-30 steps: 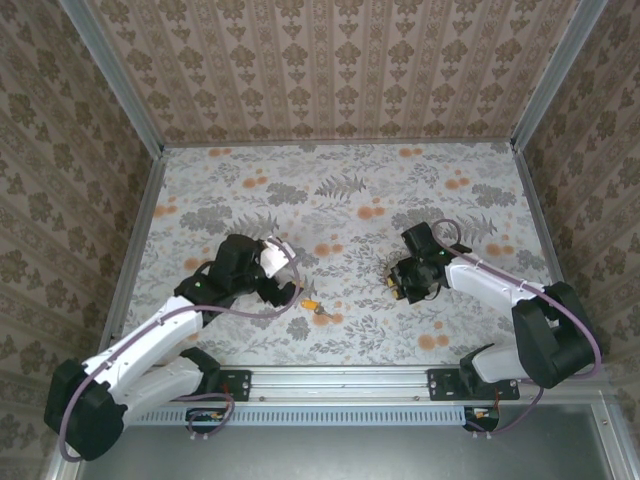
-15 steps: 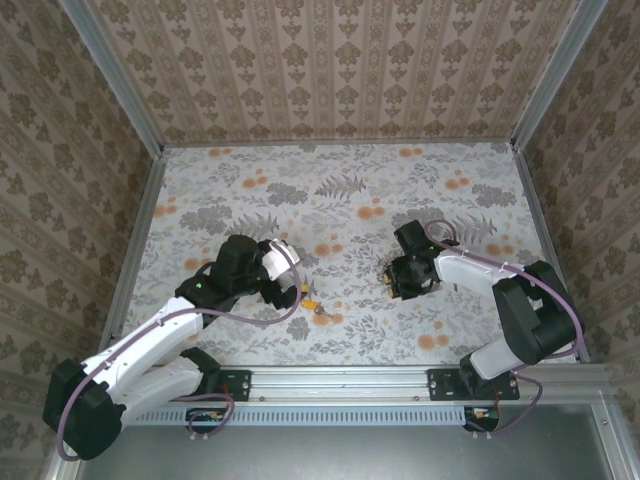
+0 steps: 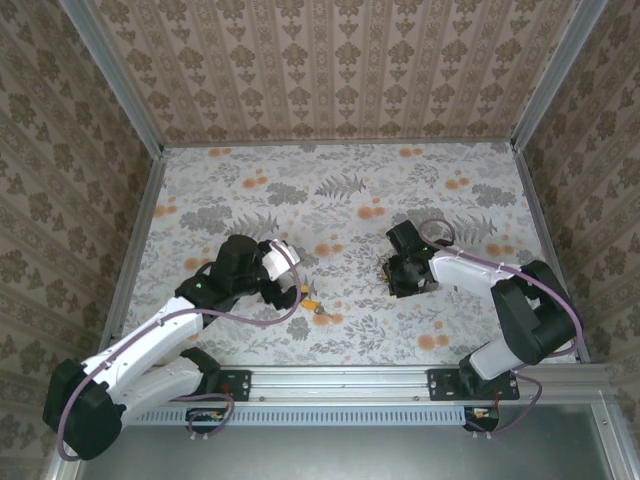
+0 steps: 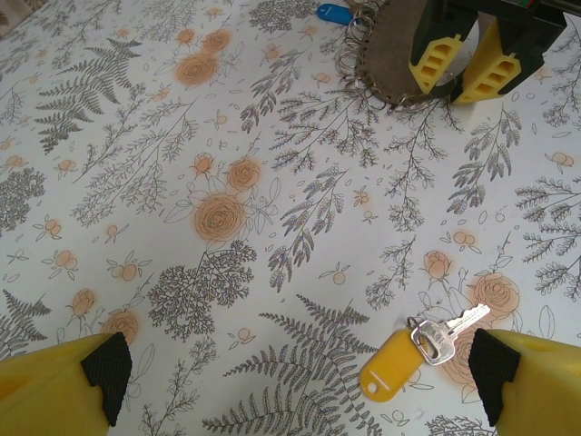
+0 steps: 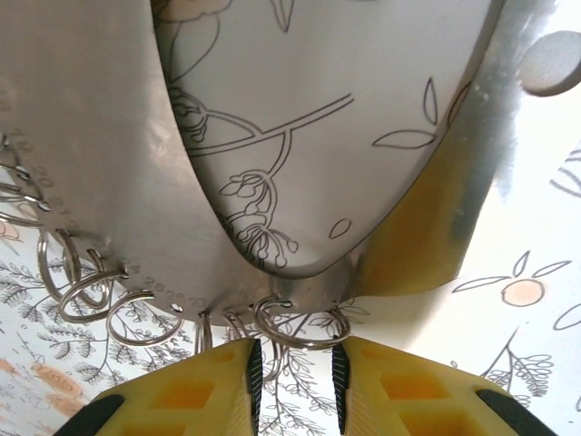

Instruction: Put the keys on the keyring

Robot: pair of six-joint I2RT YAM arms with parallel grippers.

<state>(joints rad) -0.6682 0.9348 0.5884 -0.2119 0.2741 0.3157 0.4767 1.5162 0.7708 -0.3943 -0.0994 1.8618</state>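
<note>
A key with a yellow tag (image 4: 397,362) and a silver blade lies flat on the flowered table (image 4: 182,136), just inside the right finger of my left gripper (image 4: 300,386). That gripper hovers wide open with nothing in it. The same key (image 3: 312,304) lies right of my left gripper (image 3: 291,290). The keyring (image 4: 386,50), a grey oval loop edged with small split rings, lies further off with a blue key (image 4: 332,13) beside it. My right gripper (image 5: 295,354) stands at the keyring (image 5: 109,182) rim. Its jaws are a narrow gap apart, and one small ring (image 5: 300,331) lies across their tips.
Patterned walls and metal rails (image 3: 140,230) close in the table on three sides. The two arms reach in from the near edge, the right arm (image 3: 480,275) bent toward the table's middle.
My right gripper has swung a little left and further away at the keyring, and its jaws have parted slightly. The left gripper stays put above the yellow key.
</note>
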